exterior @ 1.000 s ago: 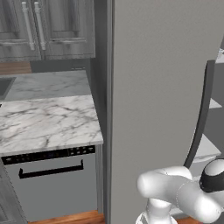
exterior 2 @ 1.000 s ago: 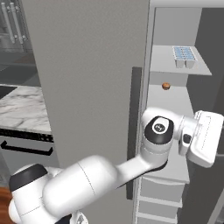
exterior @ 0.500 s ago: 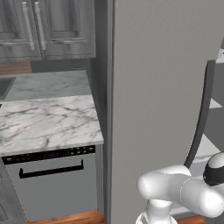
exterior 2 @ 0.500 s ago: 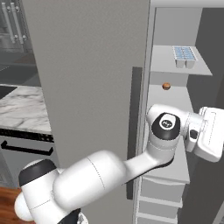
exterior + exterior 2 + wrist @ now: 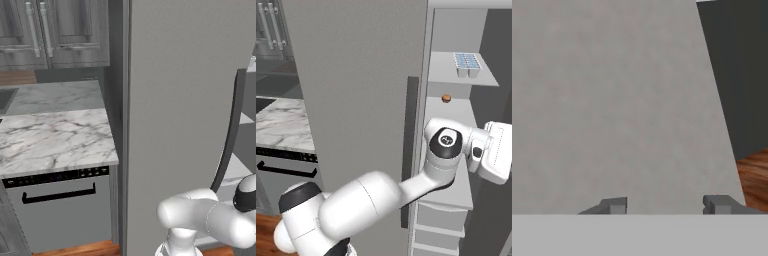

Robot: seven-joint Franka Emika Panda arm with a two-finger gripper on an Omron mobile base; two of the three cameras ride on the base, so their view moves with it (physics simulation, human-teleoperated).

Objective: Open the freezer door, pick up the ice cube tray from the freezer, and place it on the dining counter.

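Note:
The freezer door (image 5: 356, 95) stands swung open, to the right of a closed plain grey door (image 5: 185, 100) with its dark bar handle (image 5: 229, 140) at the right edge. Inside, the pale blue ice cube tray (image 5: 467, 62) sits on the top shelf (image 5: 448, 75). My white hand (image 5: 495, 152) hangs at the level of the lower shelf, well below the tray and to the right of the closed door's edge. In the hand view my gripper (image 5: 665, 205) is open, with nothing between its fingertips (image 5: 614, 204), and faces a flat grey surface. The dining counter is out of view.
A small brown round thing (image 5: 446, 98) lies on the second shelf. Freezer drawers (image 5: 438, 220) sit below the hand. To the left is a small marble top (image 5: 52, 135) over a grey appliance front with a black handle (image 5: 57, 195), with grey wall cabinets (image 5: 55, 30) above.
My hand has shifted slightly right and up, away from the closed door's edge. The door, tray and camera views stay as they were.

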